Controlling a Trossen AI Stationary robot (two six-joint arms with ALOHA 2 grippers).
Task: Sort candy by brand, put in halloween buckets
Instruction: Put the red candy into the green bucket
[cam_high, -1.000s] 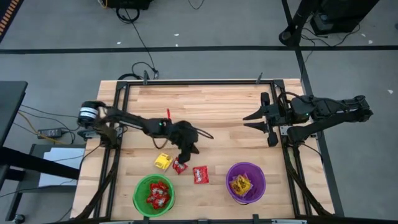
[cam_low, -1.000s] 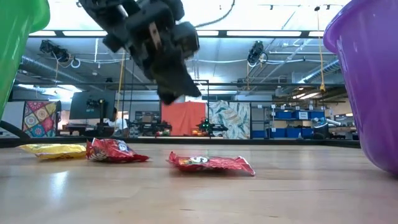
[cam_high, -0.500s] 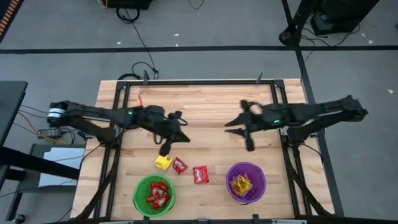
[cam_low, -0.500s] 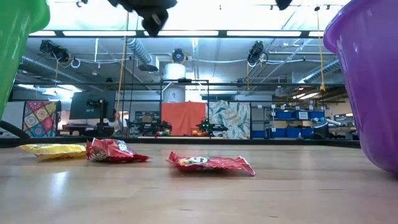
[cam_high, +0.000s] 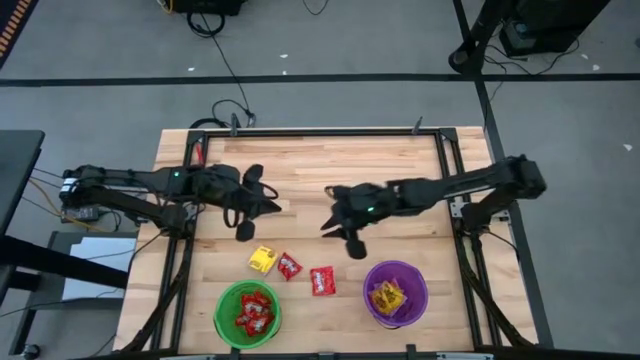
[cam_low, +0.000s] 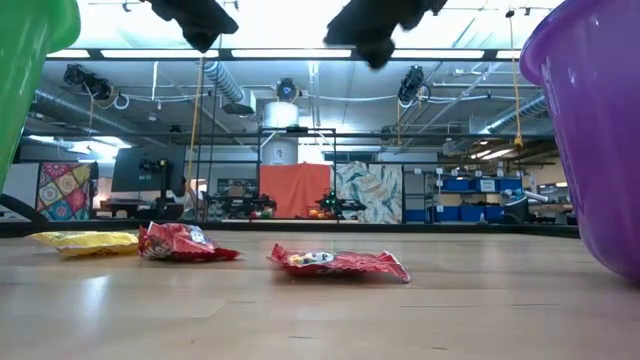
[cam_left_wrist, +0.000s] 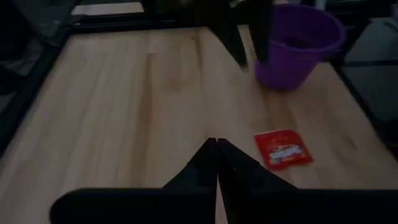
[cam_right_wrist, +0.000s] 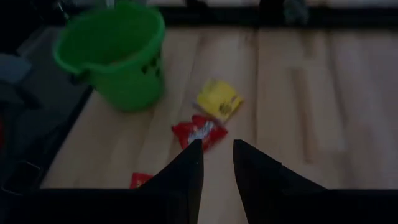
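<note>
Hovering above the bare counter (cam_high: 330, 165) just beyond the purple bucket (cam_high: 395, 292), the right gripper (cam_high: 340, 228) has its fingers slightly spread on nothing and points toward the green bucket (cam_high: 247, 312). Between the buckets lie three loose candies, yellow packet (cam_high: 262, 259), red packet (cam_high: 289, 266) and second red packet (cam_high: 322, 281). Both arms look about equally near; the left gripper (cam_high: 252, 205) hangs with fingers pressed together.

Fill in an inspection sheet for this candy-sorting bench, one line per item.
Surface: wooden table, bare across the far half.
Job's things: green bucket holds red candy; purple bucket holds yellow candy; one yellow packet and two red packets lie loose.
Clutter: nothing seen.
Grippers: left pincer shut, empty; right pincer slightly open, empty, above the table.
Cables: black cable on the floor.
Surroundings: grey floor.
</note>
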